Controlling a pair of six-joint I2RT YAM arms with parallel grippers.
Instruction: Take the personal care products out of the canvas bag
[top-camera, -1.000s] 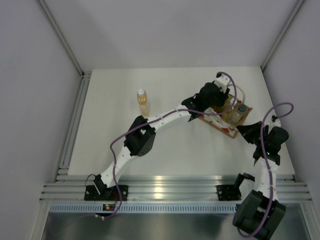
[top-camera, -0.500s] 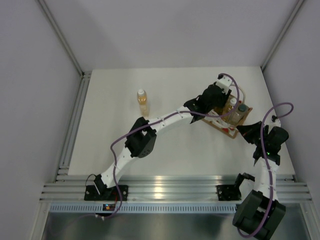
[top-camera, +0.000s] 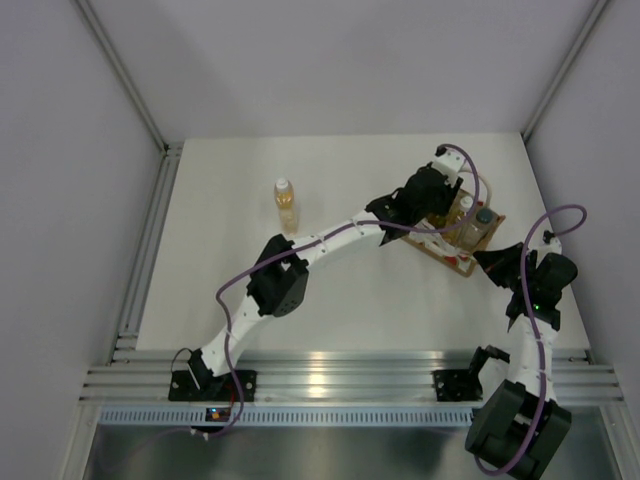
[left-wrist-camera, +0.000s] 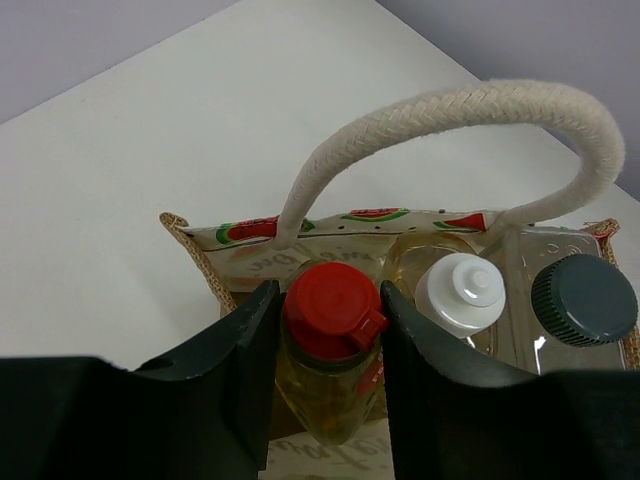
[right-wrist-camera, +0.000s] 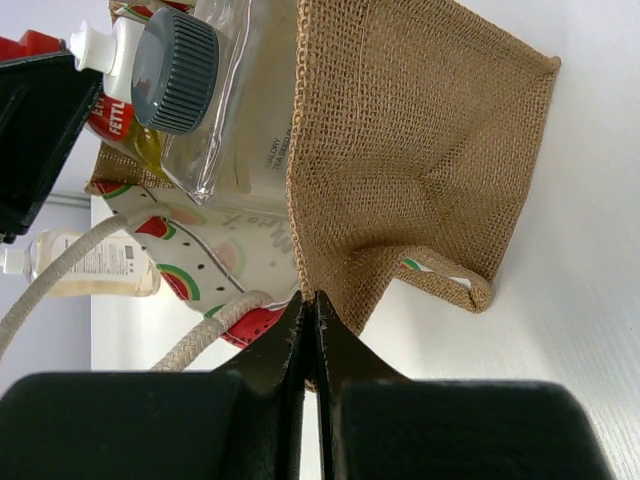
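Observation:
The canvas bag (top-camera: 452, 243) stands at the far right of the table, with tan burlap sides (right-wrist-camera: 420, 130) and a white watermelon-print panel (left-wrist-camera: 250, 235). My left gripper (left-wrist-camera: 328, 296) is shut on the yellow bottle's red cap (left-wrist-camera: 335, 305), which sits inside the bag. Beside it in the bag are an amber bottle with a white cap (left-wrist-camera: 460, 292) and a clear bottle with a dark grey cap (left-wrist-camera: 583, 298). My right gripper (right-wrist-camera: 310, 300) is shut on the bag's burlap edge. A second amber bottle (top-camera: 286, 203) stands alone on the table, left of the bag.
The bag's white rope handle (left-wrist-camera: 450, 110) arches over the bottles just beyond my left fingers. Grey walls close in the table at the back and both sides. An aluminium rail (top-camera: 145, 250) runs along the left edge.
My left gripper has shifted slightly over the bag, uncovering the white cap in the top view. The right arm and the bag have not moved.

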